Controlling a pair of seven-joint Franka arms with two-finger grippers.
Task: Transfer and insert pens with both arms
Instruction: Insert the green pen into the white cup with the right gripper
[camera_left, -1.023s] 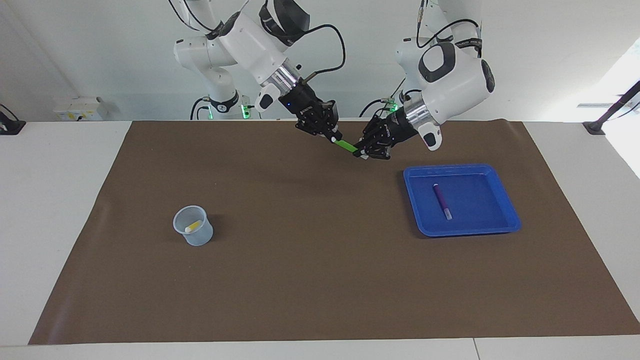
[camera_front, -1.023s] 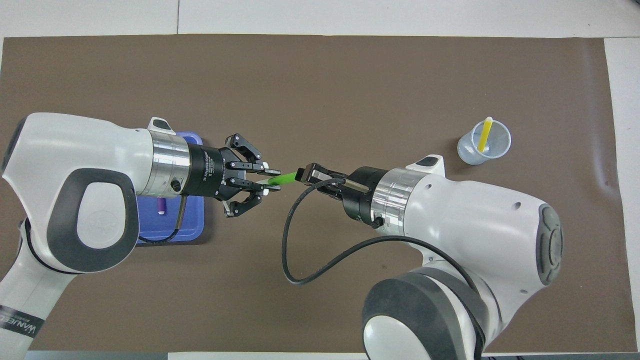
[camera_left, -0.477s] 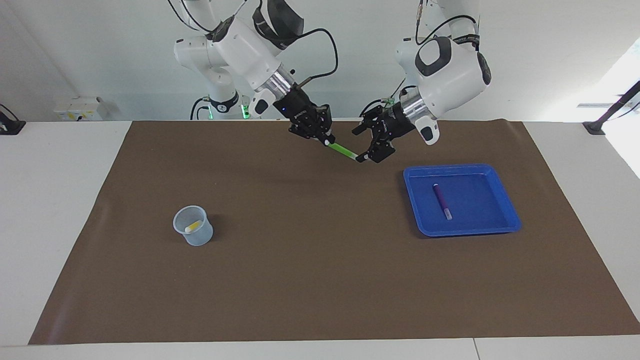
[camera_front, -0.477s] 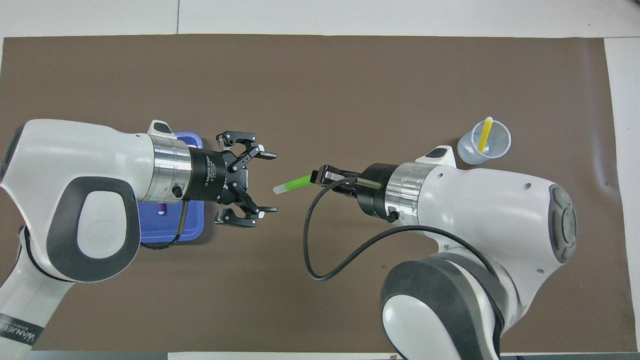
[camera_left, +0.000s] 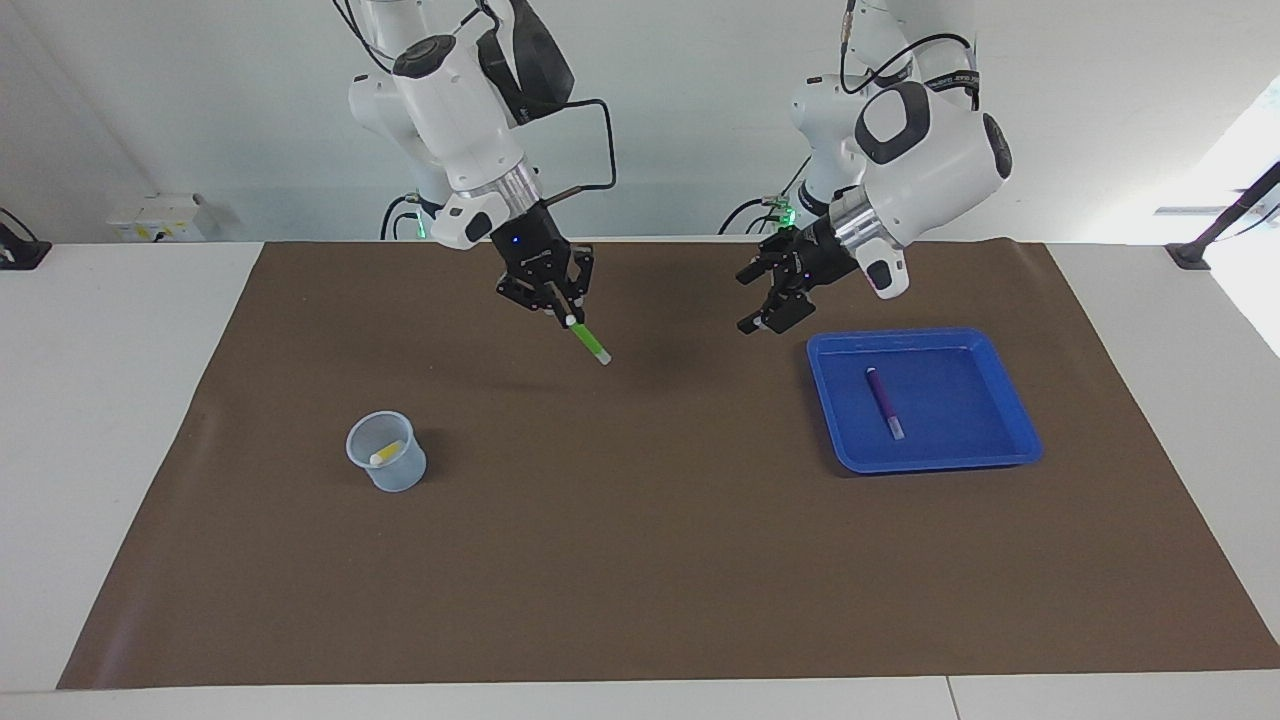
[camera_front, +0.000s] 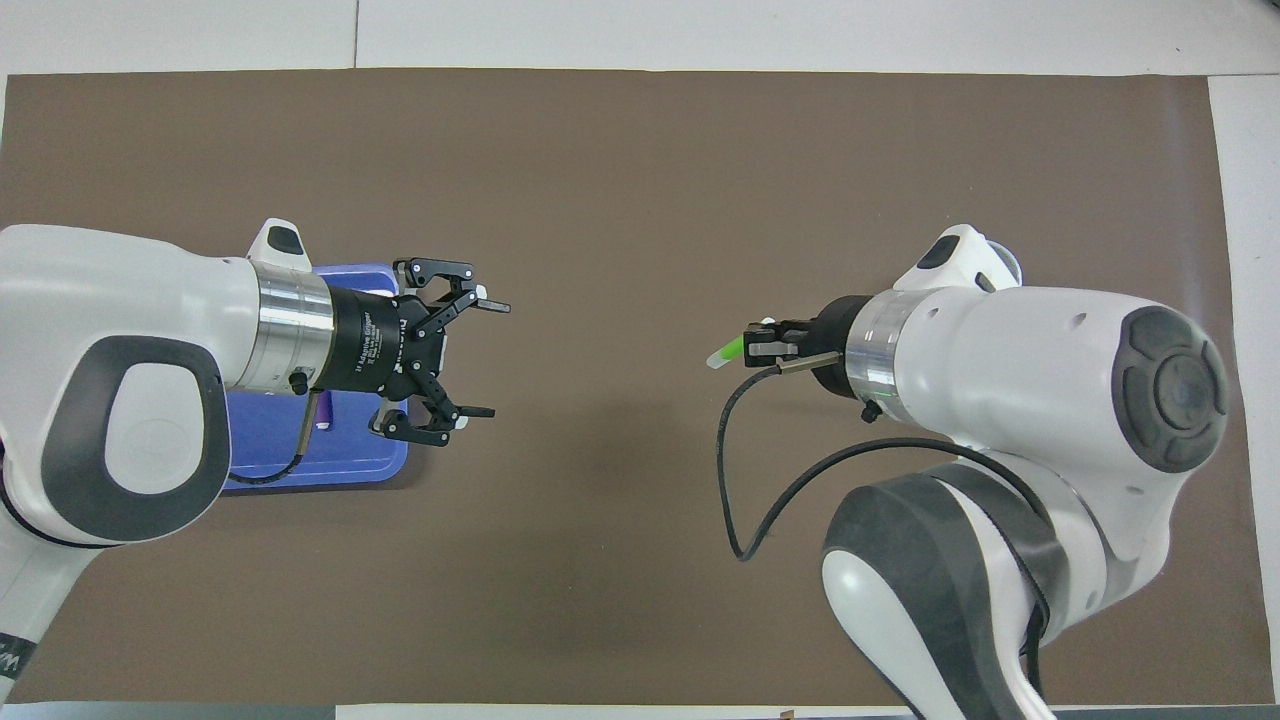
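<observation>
My right gripper (camera_left: 566, 312) is shut on the upper end of the green pen (camera_left: 590, 345), which hangs tilted with its pale cap end down, over the brown mat (camera_left: 640, 560) between the cup and the tray. The overhead view shows this gripper (camera_front: 765, 342) and the pen (camera_front: 726, 352) too. My left gripper (camera_left: 752, 298) is open and empty, up in the air beside the blue tray (camera_left: 1010, 400); it also shows in the overhead view (camera_front: 495, 358). The purple pen (camera_left: 884, 402) lies in the tray. The yellow pen (camera_left: 384, 455) leans in the translucent cup (camera_left: 390, 472).
In the overhead view the left arm covers most of the blue tray (camera_front: 340, 465) and the right arm hides the cup. A black cable (camera_front: 760, 500) loops from the right wrist. My two white arms stand at the robots' end of the table.
My left gripper opened and let go of the green pen, then drew back toward the tray. My right gripper carried the pen toward the cup's end and tipped it downward.
</observation>
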